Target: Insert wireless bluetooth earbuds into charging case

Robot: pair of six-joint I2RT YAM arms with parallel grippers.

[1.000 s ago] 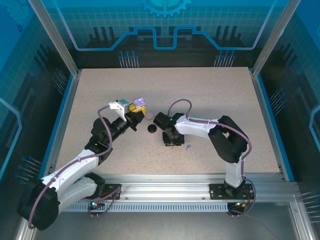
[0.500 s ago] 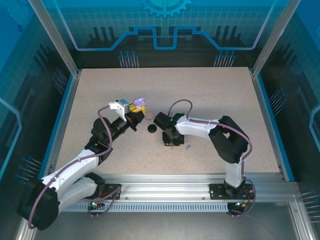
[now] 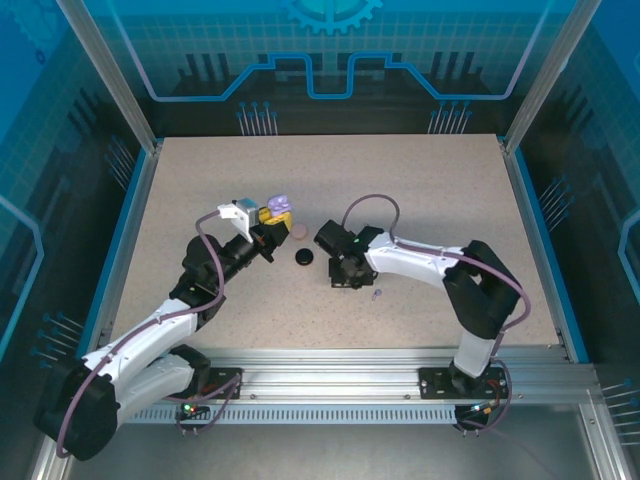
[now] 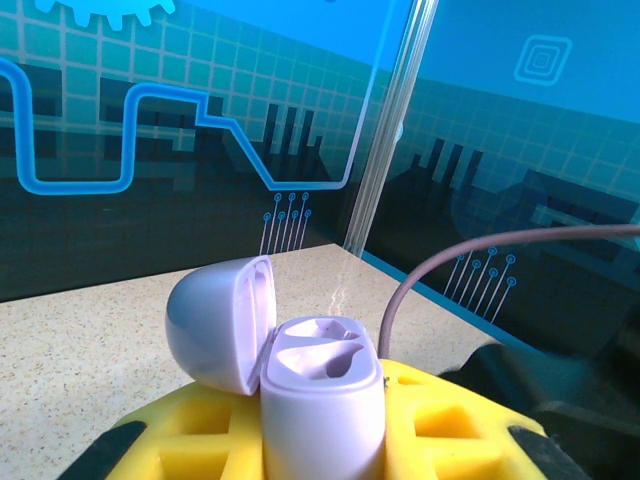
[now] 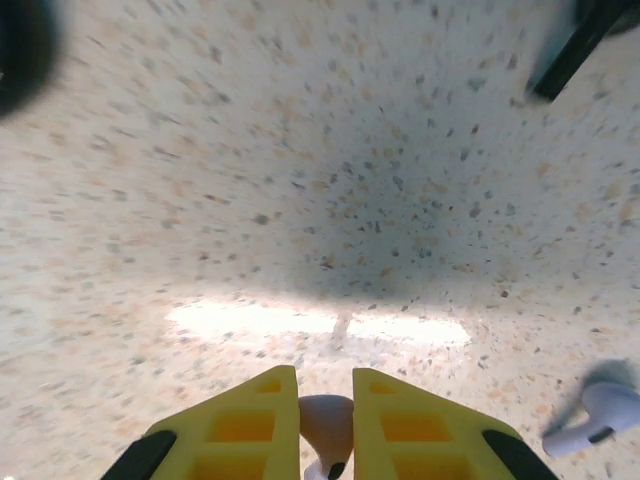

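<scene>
Open lavender case [image 4: 322, 395] in left pincer [image 4: 318, 445]

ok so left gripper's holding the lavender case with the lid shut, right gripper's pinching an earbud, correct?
Not the lid. The left gripper holds the lavender case with its lid open, swung back, both slots empty, as the left wrist view shows. The right gripper does pinch an earbud.

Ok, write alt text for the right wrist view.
The right gripper pinches a pale earbud between its yellow fingers, above a speckled table. A second, lavender earbud lies on the table at lower right.
</scene>
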